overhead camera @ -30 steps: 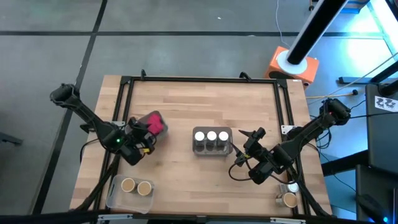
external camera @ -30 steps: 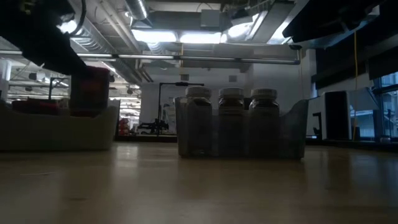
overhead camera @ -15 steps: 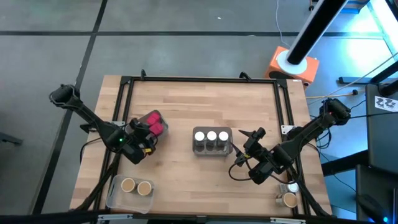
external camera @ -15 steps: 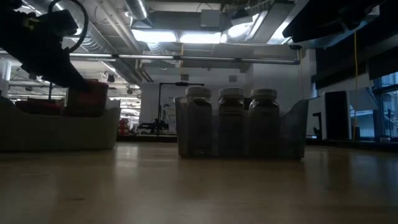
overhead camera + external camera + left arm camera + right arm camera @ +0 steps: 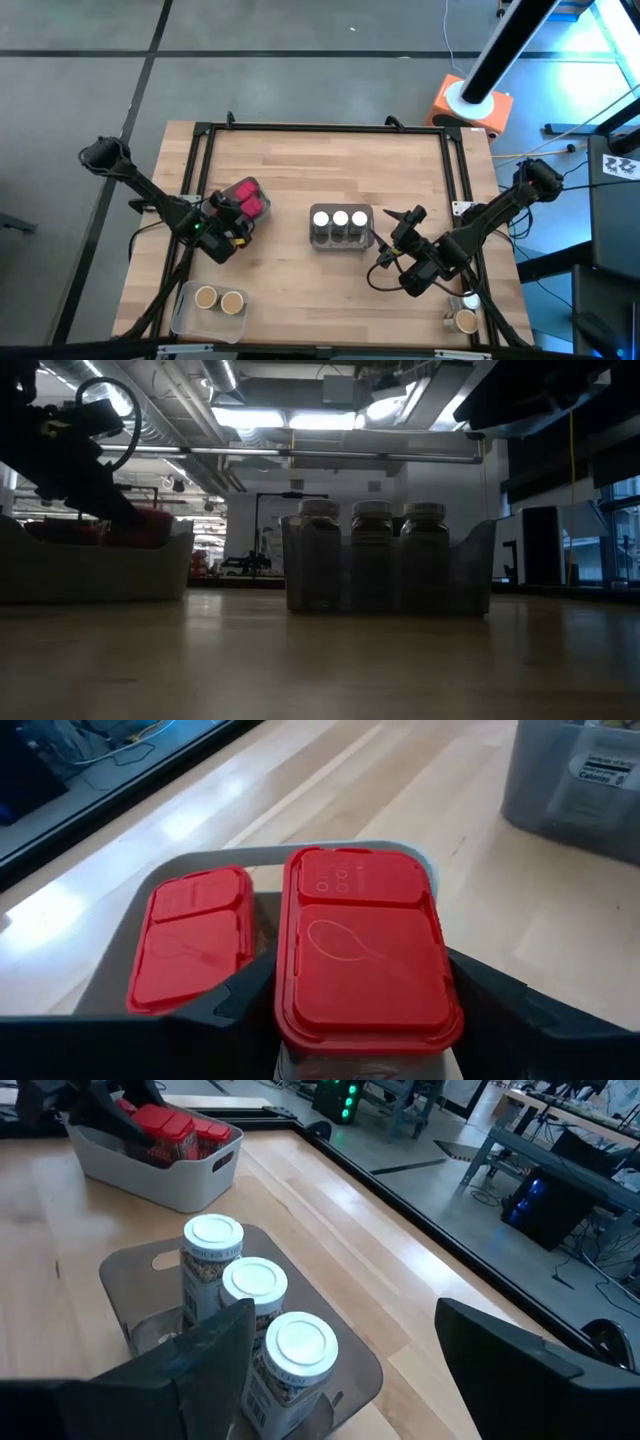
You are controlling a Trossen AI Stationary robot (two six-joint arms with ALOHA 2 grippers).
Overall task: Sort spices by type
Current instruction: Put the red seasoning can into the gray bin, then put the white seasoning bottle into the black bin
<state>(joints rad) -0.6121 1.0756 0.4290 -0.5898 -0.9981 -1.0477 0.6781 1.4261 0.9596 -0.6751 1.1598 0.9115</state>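
Red spice packet (image 5: 362, 960), clamped between left gripper (image 5: 365, 1020) fingers, should lower level beside its twin (image 5: 192, 948) before release; right gripper (image 5: 340, 1380) fingers wide.

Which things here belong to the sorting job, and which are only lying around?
Job: white-lid jars; tan-lid jars; red packets, one held by the left gripper; stray jar.
Around: orange base, cables.
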